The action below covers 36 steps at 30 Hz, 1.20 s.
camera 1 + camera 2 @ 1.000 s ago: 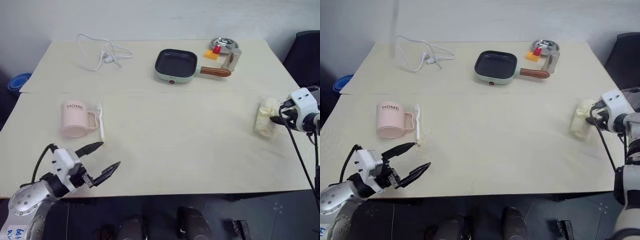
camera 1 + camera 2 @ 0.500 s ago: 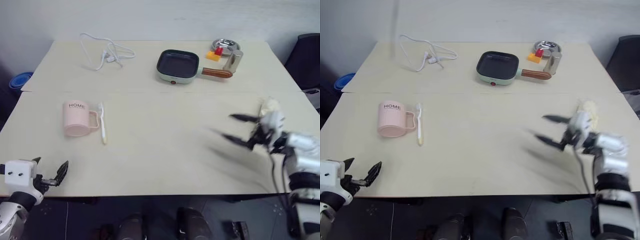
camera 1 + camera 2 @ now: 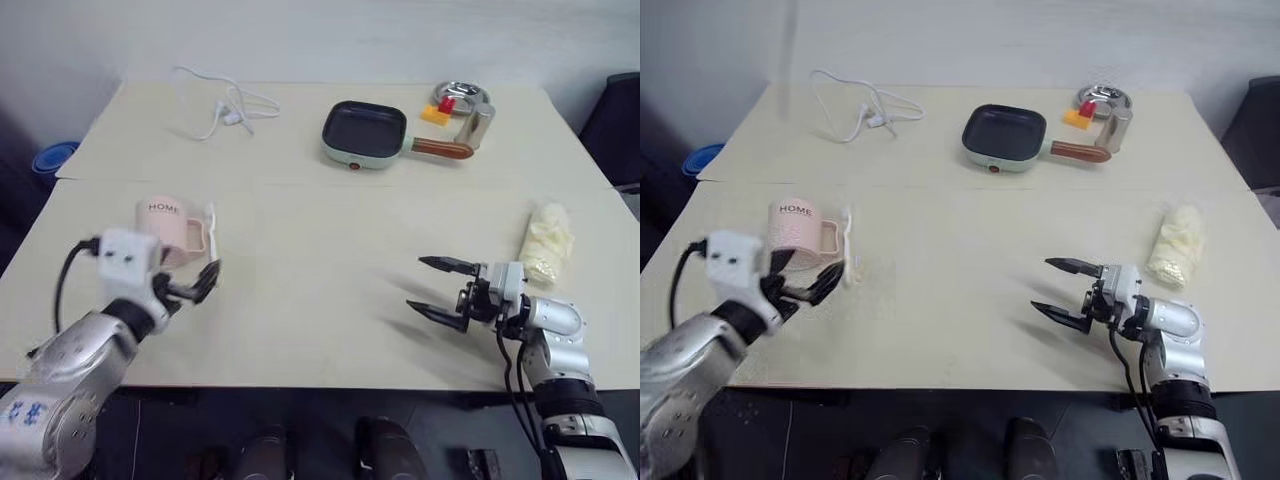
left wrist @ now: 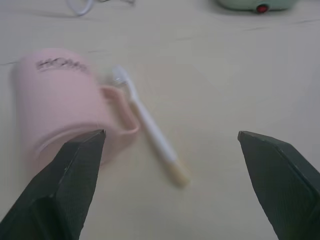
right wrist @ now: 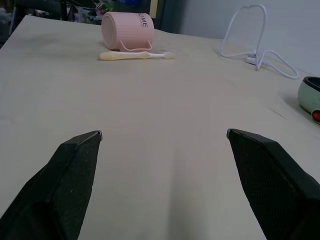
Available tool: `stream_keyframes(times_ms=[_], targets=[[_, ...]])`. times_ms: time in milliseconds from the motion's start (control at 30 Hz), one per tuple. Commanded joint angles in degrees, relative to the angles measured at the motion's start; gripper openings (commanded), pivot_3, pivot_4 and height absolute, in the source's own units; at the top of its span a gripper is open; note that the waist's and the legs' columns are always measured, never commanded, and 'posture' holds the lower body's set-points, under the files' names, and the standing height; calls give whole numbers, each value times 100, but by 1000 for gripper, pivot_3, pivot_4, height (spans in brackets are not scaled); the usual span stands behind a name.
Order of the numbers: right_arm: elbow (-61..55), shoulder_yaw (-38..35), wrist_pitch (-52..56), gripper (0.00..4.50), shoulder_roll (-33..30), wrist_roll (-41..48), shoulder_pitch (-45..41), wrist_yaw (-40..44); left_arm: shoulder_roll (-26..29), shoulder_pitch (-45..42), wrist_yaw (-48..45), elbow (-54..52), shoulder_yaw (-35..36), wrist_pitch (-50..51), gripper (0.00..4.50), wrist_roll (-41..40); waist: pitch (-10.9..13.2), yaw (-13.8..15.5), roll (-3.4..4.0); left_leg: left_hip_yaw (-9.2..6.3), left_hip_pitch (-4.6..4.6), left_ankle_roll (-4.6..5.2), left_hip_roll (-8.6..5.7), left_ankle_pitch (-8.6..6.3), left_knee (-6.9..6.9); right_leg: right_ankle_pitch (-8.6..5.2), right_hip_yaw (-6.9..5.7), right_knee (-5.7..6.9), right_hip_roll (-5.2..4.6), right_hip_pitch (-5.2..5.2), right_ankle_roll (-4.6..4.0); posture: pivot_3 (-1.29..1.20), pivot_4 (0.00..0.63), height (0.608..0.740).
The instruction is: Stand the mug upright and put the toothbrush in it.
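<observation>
The pale pink mug (image 3: 168, 222) marked "HOME" lies on its side at the left of the table, its handle facing the toothbrush. The slim white toothbrush (image 3: 212, 232) lies flat right beside that handle. My left gripper (image 3: 200, 283) hangs open just in front of the mug, with nothing between its fingers; its wrist hides part of the mug. In the left wrist view the mug (image 4: 60, 105) and toothbrush (image 4: 150, 127) lie close ahead. My right gripper (image 3: 415, 283) stands open and empty over bare table at the right, pointing left toward the distant mug (image 5: 127, 31) and toothbrush (image 5: 135, 55).
At the back stand a green pan (image 3: 365, 135) with a brown handle, a metal cup (image 3: 480, 122), a metal bowl (image 3: 460, 95) with small red and yellow blocks, and a coiled white cable (image 3: 220, 100). A pale crumpled bundle (image 3: 548, 245) lies near the right edge.
My left gripper drew back toward the left edge of the table, then reached forward to just in front of the mug. My right gripper swung in from the pale bundle and now points left, opened wider.
</observation>
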Motion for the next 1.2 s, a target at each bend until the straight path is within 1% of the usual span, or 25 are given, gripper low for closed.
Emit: stream_keyframes(times_ms=[33,133,267,367,500,667,733,867,933,1100,1200], targets=[[-336,5,63,4178,43,96,46,-90,-275,-997,879,541,-387,703,4500,571,1,4,-1,0,-1,-1,2,1,0,0,-1,-1,6,0,0,0,150,740],[-523,49,152,4178,88,102,173,-224,-401,-1747,1199,1304,-733,775,4500,1055,1,6,-2,-2,-3,-4,-3,6,1,0,-3,0,13,0,0,0,150,740],[-785,104,219,4178,132,88,377,-359,-489,-2321,1244,2128,-819,958,4500,1367,2,14,-4,-4,-4,-6,-1,5,-1,0,-3,-2,12,-1,1,0,150,740],[-955,116,272,4178,171,87,497,-504,-481,-2443,1177,2424,-780,1002,4500,1522,2,11,-4,-4,-6,-5,-2,5,0,0,-4,-3,12,-2,1,0,150,740],[-1135,149,341,4178,226,82,638,-659,-298,-2330,943,2565,-803,1058,4500,1644,2,0,-4,-3,-4,-8,2,6,0,-1,-3,-2,13,-2,1,0,150,740],[-1271,219,412,4178,320,74,731,-761,383,-2104,442,2866,-710,1295,4500,1673,0,-35,0,2,6,-14,7,9,-1,-1,3,4,18,-2,0,0,150,740],[-1271,243,410,4178,338,70,733,-782,501,-2057,310,2924,-575,1360,4500,1662,0,-49,1,4,8,-14,7,9,-2,-1,5,6,17,-3,-1,0,150,740],[-1266,295,460,4178,368,97,707,-826,925,-2051,-84,3201,-443,1540,4500,1634,0,-55,0,5,7,-14,7,9,-2,-2,7,9,15,-6,-1,0,150,740],[-1272,304,491,4178,390,120,712,-840,981,-2153,-182,3372,-355,1491,4500,1659,-1,-67,2,6,6,-14,8,8,-2,-2,7,10,16,-8,-2,0,150,740],[-1281,323,477,4178,421,100,764,-830,739,-2556,-221,3691,-22,1500,4500,1672,-1,-61,2,6,6,-15,7,9,-2,-3,6,14,15,-8,-3,0,150,740],[-1322,316,512,4178,433,113,819,-856,210,-2883,-43,3811,492,1528,4500,1653,0,-47,0,7,4,-15,5,9,-2,-3,6,16,14,-10,-3,0,150,740]])
